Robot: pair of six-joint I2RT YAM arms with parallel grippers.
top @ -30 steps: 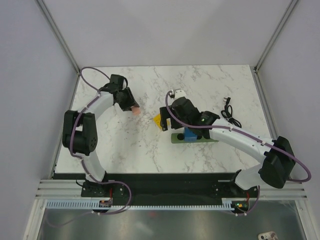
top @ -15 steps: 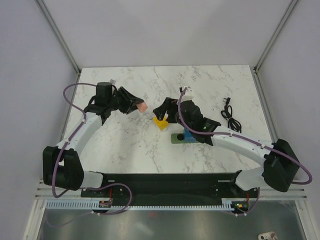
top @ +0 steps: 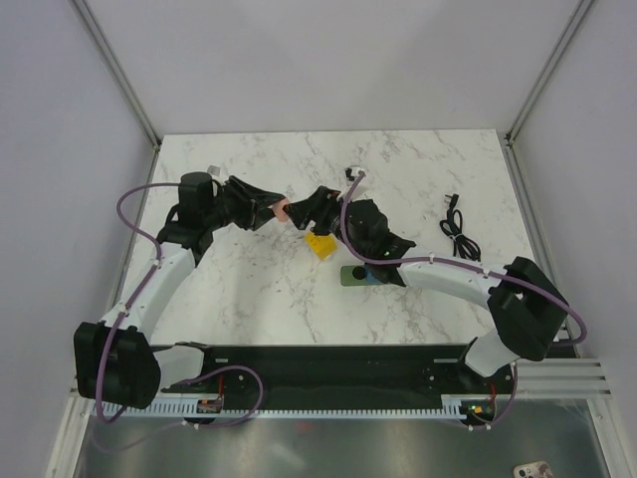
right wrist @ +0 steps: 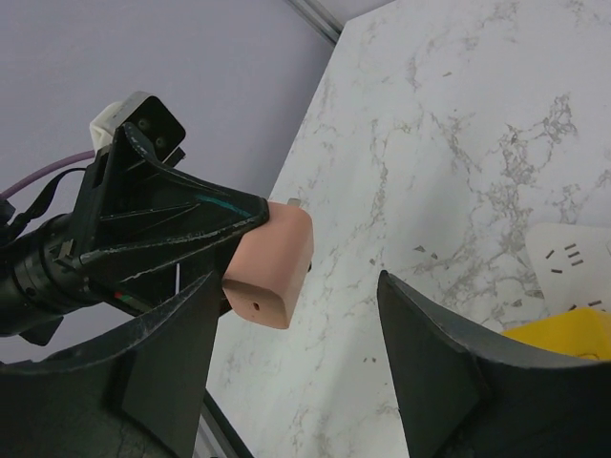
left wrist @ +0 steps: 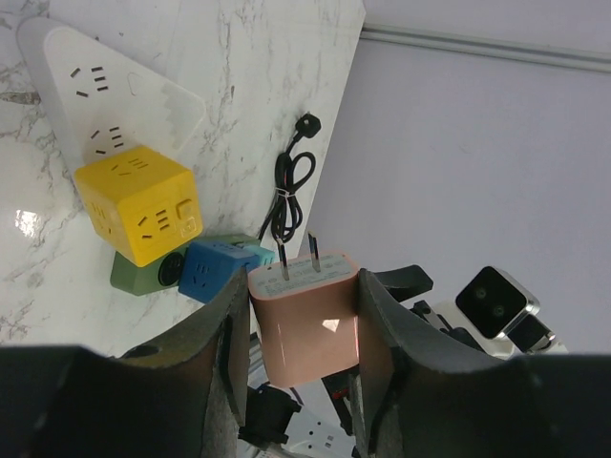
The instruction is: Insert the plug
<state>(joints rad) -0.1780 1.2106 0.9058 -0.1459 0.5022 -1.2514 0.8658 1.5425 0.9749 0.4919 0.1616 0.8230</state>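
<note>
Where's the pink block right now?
The pink block is clamped in the left gripper, held above the middle of the table in the top view, just up-left of the yellow cube. It sits straight ahead of the right gripper, whose jaws are open.

**Blocks, strip and cable on marble**

A yellow block (left wrist: 138, 202) with socket slots sits on the marble table (top: 259, 289), just beside one end of a green power strip (left wrist: 134, 272); a white triangular socket plate (left wrist: 105, 105) lies next to the yellow block; a pink block (left wrist: 307, 320) with 2 metal prongs is raised off the table; 1 bundled black cable (top: 457, 227) lies well apart, toward the table's right side.
</note>
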